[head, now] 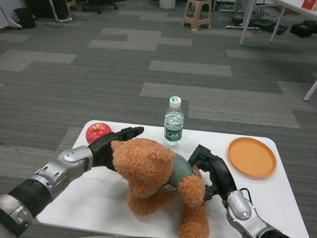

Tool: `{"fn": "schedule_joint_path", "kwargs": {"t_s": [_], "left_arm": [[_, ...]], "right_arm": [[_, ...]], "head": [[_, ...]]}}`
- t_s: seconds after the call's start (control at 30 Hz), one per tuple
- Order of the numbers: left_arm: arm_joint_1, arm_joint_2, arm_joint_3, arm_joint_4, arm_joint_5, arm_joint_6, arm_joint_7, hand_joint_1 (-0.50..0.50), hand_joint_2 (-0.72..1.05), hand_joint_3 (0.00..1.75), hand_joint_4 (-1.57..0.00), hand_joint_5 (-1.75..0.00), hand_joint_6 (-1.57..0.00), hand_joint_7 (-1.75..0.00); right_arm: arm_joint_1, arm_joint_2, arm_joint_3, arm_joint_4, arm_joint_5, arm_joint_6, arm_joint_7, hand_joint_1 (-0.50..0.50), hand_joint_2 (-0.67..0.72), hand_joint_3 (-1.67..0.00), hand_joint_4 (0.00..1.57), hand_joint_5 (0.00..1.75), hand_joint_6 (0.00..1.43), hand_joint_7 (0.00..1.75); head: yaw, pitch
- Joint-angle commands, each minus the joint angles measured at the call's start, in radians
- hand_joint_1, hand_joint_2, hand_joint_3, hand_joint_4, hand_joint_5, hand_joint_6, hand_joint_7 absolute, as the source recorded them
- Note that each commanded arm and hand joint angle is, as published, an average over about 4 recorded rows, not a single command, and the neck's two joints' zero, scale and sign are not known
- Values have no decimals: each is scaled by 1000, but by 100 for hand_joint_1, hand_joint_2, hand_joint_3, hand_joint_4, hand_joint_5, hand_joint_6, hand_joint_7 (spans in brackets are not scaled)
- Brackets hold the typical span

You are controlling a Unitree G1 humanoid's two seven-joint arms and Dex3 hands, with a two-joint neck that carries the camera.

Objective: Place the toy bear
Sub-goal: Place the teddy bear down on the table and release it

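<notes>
A brown plush toy bear [158, 181] in a grey-green shirt lies across the near middle of the white table [99, 198], head toward the left. My left hand [111, 145] is pressed against the back of its head, fingers stretched along the top. My right hand [213, 171] grips the bear's body and arm from the right side. Both hands hold the bear between them; whether it rests on the table or hangs just above it I cannot tell.
A red apple [98, 132] sits at the table's far left, just behind my left hand. A clear water bottle [174, 122] with a white cap stands upright at the far middle. An orange plate [252, 156] lies at the right. Stools and table legs stand far off on the carpet.
</notes>
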Motion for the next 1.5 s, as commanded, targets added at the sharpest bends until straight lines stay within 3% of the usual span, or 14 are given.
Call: {"fn": "schedule_joint_path", "kwargs": {"t_s": [0.03,0.2,0.27,0.33,0.4,0.47,0.63,0.9,1.2,1.5], "left_arm": [[-6,-3,6,7,1,-15,-5,41,96,7,-49,-175,-10,-14],[-4,-6,18,22,-50,-29,-9,41,96,9,-49,-175,-10,-14],[-4,-9,22,32,-84,-41,-10,41,96,9,-50,-175,-10,-14],[-4,-10,26,35,-100,-47,-11,42,96,9,-52,-175,-10,-14],[-4,-10,33,35,-107,-47,-13,43,98,7,-52,-175,-10,-14],[-3,-11,41,35,-110,-47,-16,43,103,7,-52,-175,-11,-14],[0,-11,57,40,-123,-47,-30,43,105,7,-52,-175,-12,-14],[10,-12,90,43,-130,-45,-56,46,105,9,-54,-175,-13,-14],[11,-12,99,44,-137,-45,-79,46,105,9,-60,-175,-16,-14],[11,-12,115,47,-165,-45,-94,46,105,9,-60,-175,-18,-14]], "right_arm": [[-10,-1,-13,9,3,0,13,14,-49,-77,62,162,40,166],[-4,-6,-34,5,3,0,30,11,-54,-87,27,143,18,150],[-2,-9,-45,1,3,0,45,10,-54,-91,13,124,9,136],[-2,-12,-54,-6,3,0,64,8,-54,-91,3,95,1,105],[-2,-15,-64,-16,3,0,87,8,-54,-87,0,63,0,73],[-2,-16,-71,-25,3,0,108,8,-54,-87,0,39,0,54],[1,-22,-91,-53,3,3,166,8,-54,-81,0,15,0,37],[18,-39,-121,-107,3,7,235,9,-53,-79,0,2,0,21],[41,-53,-151,-157,3,9,264,12,-51,-79,0,5,0,16],[94,-89,-181,-260,3,18,270,12,-48,-75,0,0,0,14]], "head": [[2,3],[2,5],[4,6],[6,8],[7,8],[8,9],[12,10],[15,6],[20,1],[15,-1]]}}
